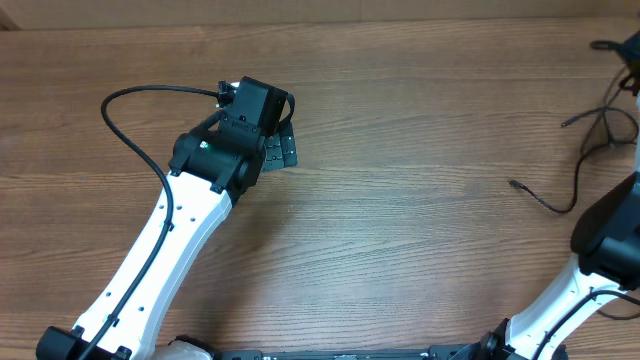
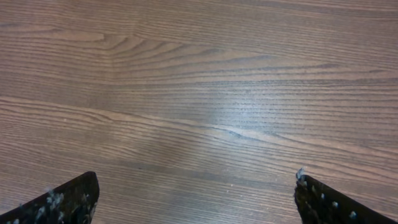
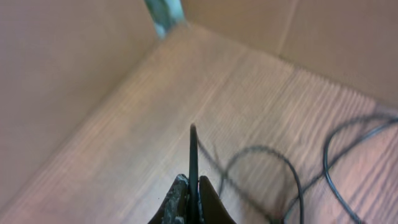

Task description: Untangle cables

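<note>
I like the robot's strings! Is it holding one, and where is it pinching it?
The right arm's fingers pinch a thin black cable near what looks like its end; a short bit pokes out. The left arm's fingers hold nothing.

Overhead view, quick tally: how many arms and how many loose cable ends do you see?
Arms: 2, left arm and right arm
Loose cable ends: 2, near end and far end
Total: 4
</note>
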